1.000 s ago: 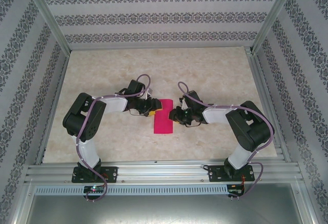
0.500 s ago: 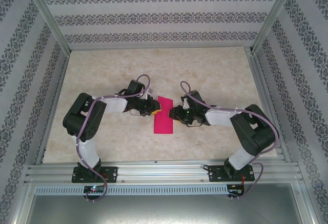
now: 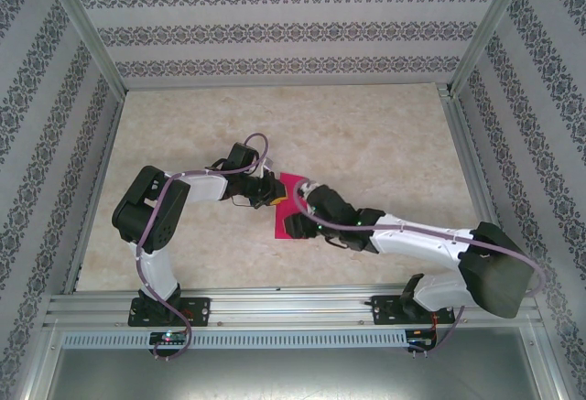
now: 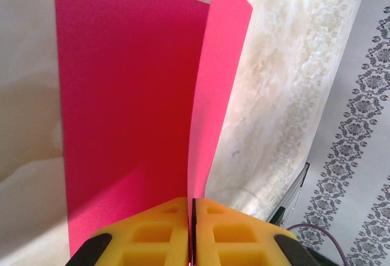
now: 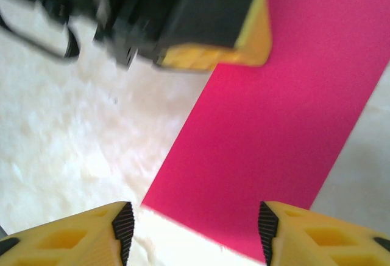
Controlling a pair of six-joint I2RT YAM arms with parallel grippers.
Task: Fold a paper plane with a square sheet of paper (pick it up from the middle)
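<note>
Left tool (image 4: 193, 210) has its two yellow fingers (image 4: 152, 232) pressed together with no gap. In the left wrist view a raised flap of the square sheet of paper (image 4: 128, 108) is pinched between them. The flap stands on edge, running from the fingertips toward the upper middle of the frame. The rest of the magenta sheet lies flat on the counter (image 4: 274, 95) to the flap's left, filling most of the left half of the frame.

From the top camera, the left tool (image 3: 273, 199) sits at the left edge of the sheet (image 3: 295, 184), just above the centre of the frame. The sheet shows there as a narrow upright strip, partly covered by the right arm. That arm reaches in from the lower right, stretched long and low across the pale marbled counter (image 3: 366, 135). The right tool (image 3: 293, 224) hangs over the lower part of the strip.

From the right wrist, the right tool (image 5: 192, 229) is spread wide, its yellow fingers (image 5: 67, 235) at the lower left and lower right of the frame, gripping nothing. The near corner of the sheet (image 5: 286, 120) lies between them, and the sheet runs from bottom centre to the upper right. Bare counter (image 5: 73, 138) fills the left side. The left tool (image 5: 213, 35), blurred, sits at upper centre, its yellow tip at the sheet's left edge.
</note>
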